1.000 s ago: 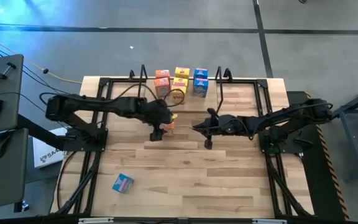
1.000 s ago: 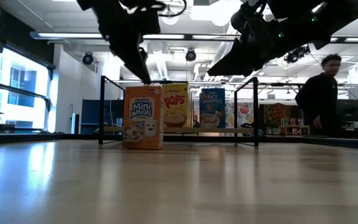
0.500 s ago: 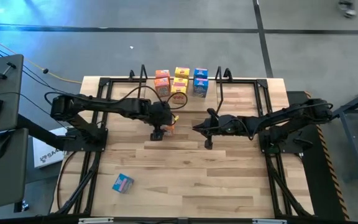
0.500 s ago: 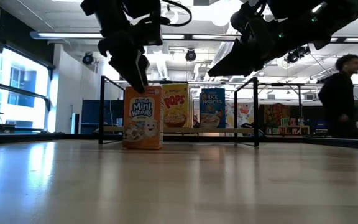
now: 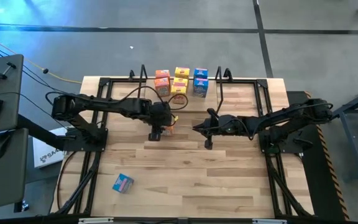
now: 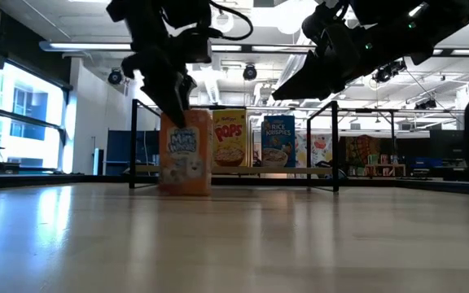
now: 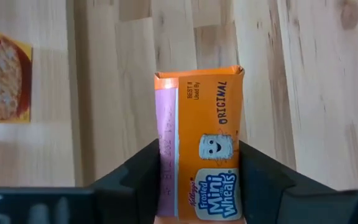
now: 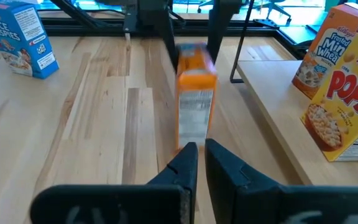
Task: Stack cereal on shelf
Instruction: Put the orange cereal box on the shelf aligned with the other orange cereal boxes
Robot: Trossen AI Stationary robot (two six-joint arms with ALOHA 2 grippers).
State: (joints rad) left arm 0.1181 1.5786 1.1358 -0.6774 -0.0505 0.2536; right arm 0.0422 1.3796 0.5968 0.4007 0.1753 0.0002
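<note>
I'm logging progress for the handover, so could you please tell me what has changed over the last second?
The left pincer came down onto the Mini-Wheats box and now clamps it; the box has hardly turned, its front still facing the low camera. The right pincer, the shelf boxes and the blue box stayed put.

Bare tabletop lies open in front; boxed shelf and wire uprights block behind.
</note>
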